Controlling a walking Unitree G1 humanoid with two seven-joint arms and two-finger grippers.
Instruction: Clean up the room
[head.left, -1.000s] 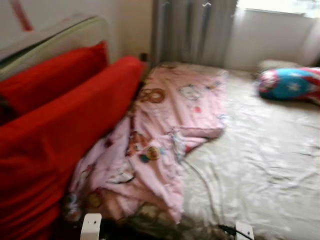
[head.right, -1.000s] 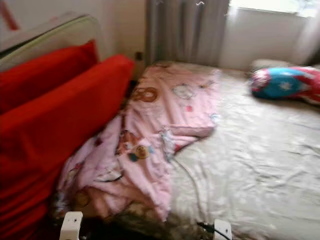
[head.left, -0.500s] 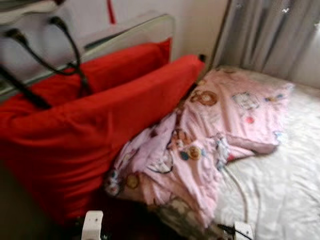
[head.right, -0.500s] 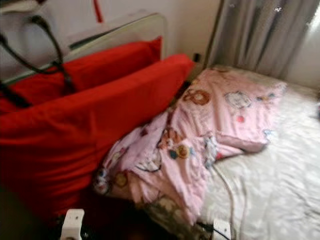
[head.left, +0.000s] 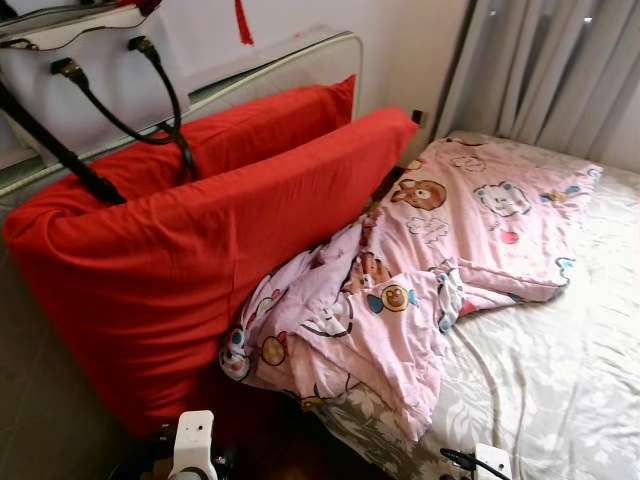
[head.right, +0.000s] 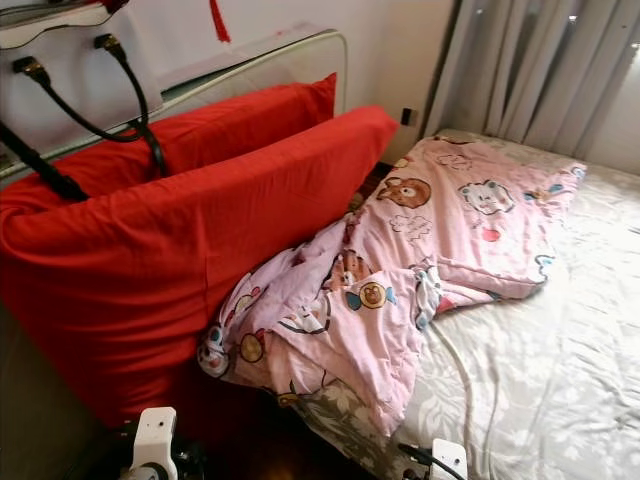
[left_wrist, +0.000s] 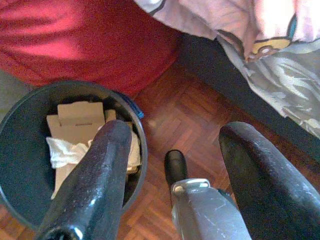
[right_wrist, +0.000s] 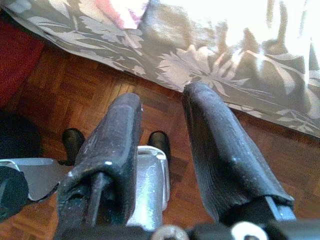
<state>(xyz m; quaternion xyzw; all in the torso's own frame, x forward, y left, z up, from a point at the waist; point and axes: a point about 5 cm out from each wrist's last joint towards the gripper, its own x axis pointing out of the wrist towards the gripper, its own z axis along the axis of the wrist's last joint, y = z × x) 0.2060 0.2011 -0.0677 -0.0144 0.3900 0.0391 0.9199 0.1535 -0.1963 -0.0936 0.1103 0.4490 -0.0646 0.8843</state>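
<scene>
Spanning the right side of the head views, a bed (head.left: 560, 380) under a grey floral sheet (head.right: 540, 370), with grey curtains (head.left: 545, 70) hanging behind it. Leaning against the bed's left edge, two big red cushions (head.left: 190, 270) stood on edge, one behind the other, in front of a glass-and-metal rail (head.left: 300, 60). Crumpled across the sheet and touching the front cushion, a pink cartoon-print quilt (head.left: 430, 270), one corner drooping off the bed's near edge. Hanging at top left, a white handbag (head.left: 80, 75) with black straps (head.left: 150, 100) trailing onto the rear cushion. Down on the parquet floor (left_wrist: 170, 120), beside the red cushion, a dark round wastebasket (left_wrist: 20, 150) holding cardboard pieces (left_wrist: 80, 120) and crumpled white paper (left_wrist: 62, 150). Poised low above the wastebasket's rim, left gripper (left_wrist: 175, 170), fingers (left_wrist: 95, 175) spread wide, nothing between them. Hanging low by the bed's drooping sheet, right gripper (right_wrist: 165, 150), fingers (right_wrist: 110, 150) parted and empty.
</scene>
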